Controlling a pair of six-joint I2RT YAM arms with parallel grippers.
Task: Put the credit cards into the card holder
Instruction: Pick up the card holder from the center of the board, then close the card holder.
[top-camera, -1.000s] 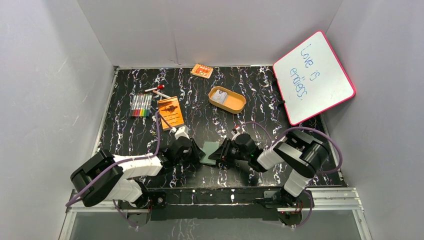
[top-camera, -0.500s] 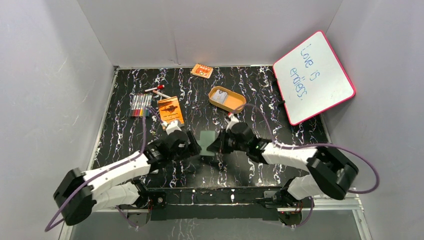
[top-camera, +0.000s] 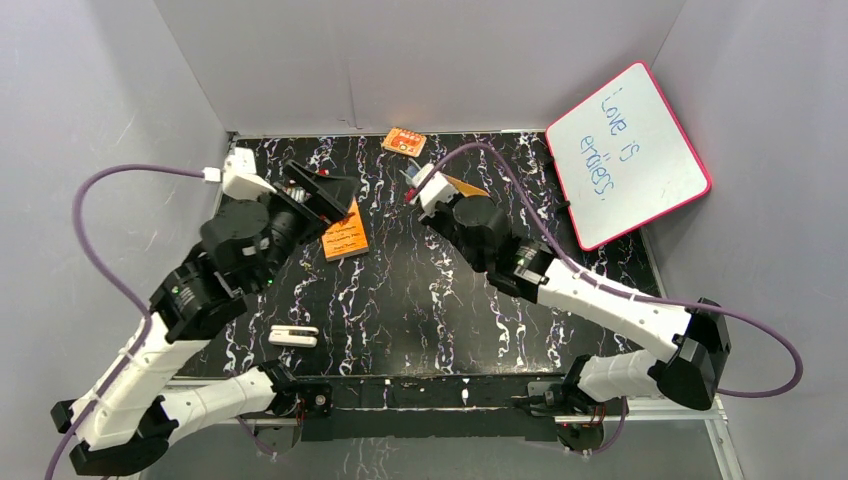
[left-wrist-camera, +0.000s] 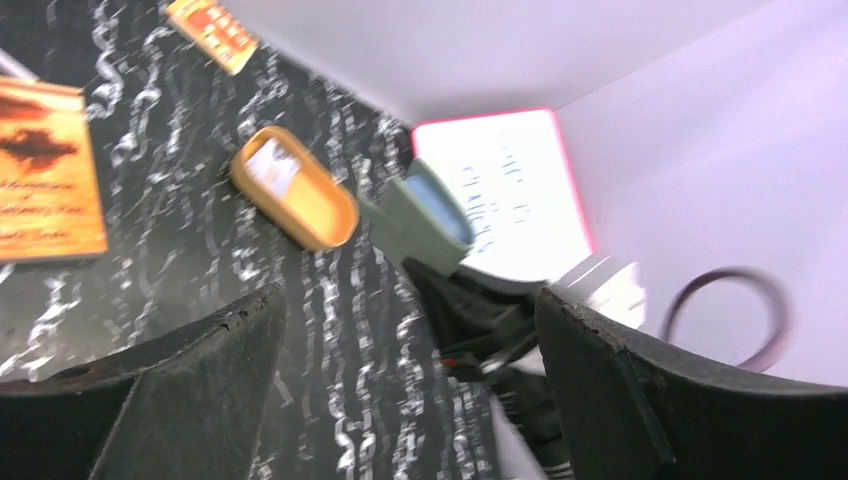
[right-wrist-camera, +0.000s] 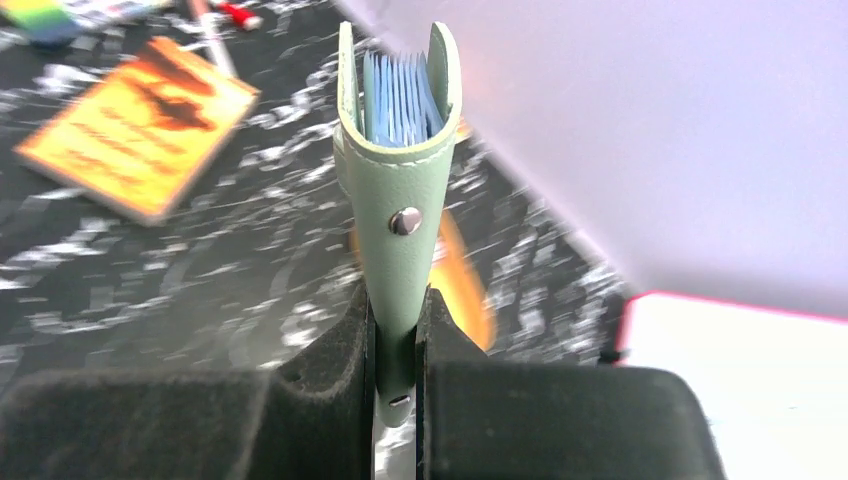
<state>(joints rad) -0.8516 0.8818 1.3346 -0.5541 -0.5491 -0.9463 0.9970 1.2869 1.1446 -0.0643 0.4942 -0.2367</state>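
Observation:
The card holder (right-wrist-camera: 398, 150), a sage-green wallet with bluish plastic pockets, stands upright in my right gripper (right-wrist-camera: 398, 330), which is shut on its lower edge by the snap. In the left wrist view the card holder (left-wrist-camera: 420, 215) hangs in the air beside the tan tray (left-wrist-camera: 320, 215). One pale credit card (left-wrist-camera: 270, 165) lies inside that tray. My left gripper (left-wrist-camera: 410, 300) is open and empty. It is raised over the back left of the table (top-camera: 325, 190) and apart from the wallet. From above, my right wrist (top-camera: 440, 200) hides the wallet and most of the tray.
An orange booklet (top-camera: 345, 235) lies just right of the left gripper, and an orange patterned packet (top-camera: 404, 141) lies at the back wall. A pink-framed whiteboard (top-camera: 625, 150) leans at the back right. A small white block (top-camera: 293, 336) sits near the front left.
The left gripper opened, let go of the card holder and rose to the back left. The right gripper shut on the holder and carried it back toward the tray.

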